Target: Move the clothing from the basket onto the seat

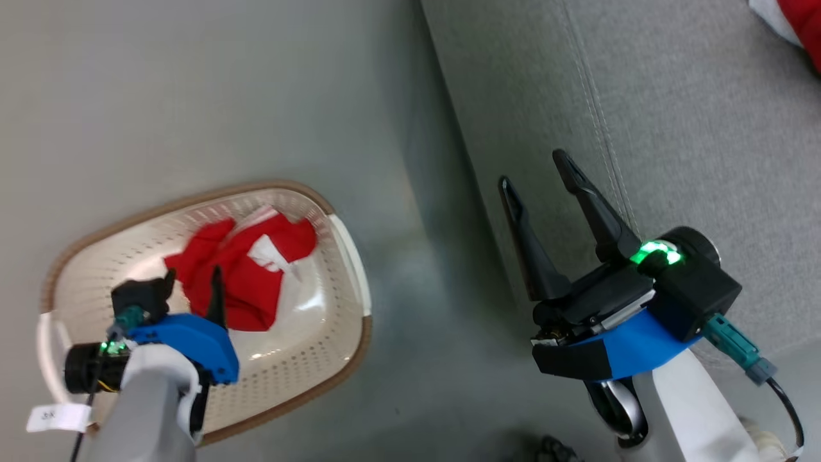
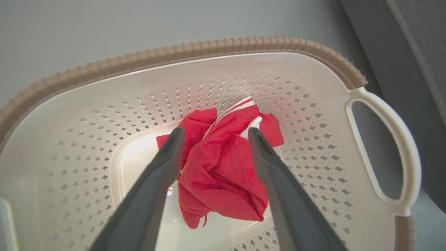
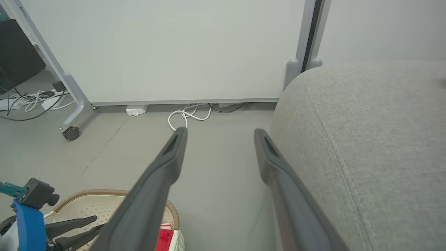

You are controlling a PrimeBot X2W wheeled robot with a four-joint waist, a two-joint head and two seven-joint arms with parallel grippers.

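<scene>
Seat (image 1: 673, 128) to the right of the basket (image 1: 96, 269); far garment (image 1: 805, 25) lies on its corner (cropped by the frame). Basket is on the floor with the crumpled garment (image 1: 244, 276) at its bottom centre. Left gripper (image 2: 216, 130) is over the basket, spread astride the heap, nothing pinched. Right gripper (image 1: 532, 168), right of the basket at the seat's edge, is spread and empty. Advice: sink onto the tallest fold, bite deep, lift clear of the rim.
</scene>
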